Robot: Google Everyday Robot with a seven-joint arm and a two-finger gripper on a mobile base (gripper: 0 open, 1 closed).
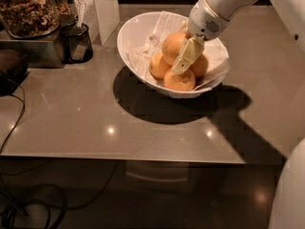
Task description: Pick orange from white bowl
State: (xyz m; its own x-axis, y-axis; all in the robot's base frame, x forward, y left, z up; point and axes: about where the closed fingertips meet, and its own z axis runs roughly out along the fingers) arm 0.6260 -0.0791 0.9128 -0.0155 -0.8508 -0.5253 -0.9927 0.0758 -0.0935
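Observation:
The white bowl [129,35] stands at the back middle of the grey table, lined with crumpled white paper. It holds several oranges. The largest orange [171,46] lies on top of the pile, with three smaller-looking ones [179,81] under and beside it. My gripper [185,60] comes down from the upper right into the bowl, its cream tip pressed against the right side of the top orange. The white arm hides part of the bowl's far rim.
A small dark glass cup [78,43] stands left of the bowl, with a jar of nuts [27,8] on a metal box behind it. A white carton [102,8] stands at the back. Cables [12,109] hang at the left. The table's front edge [143,157] runs across.

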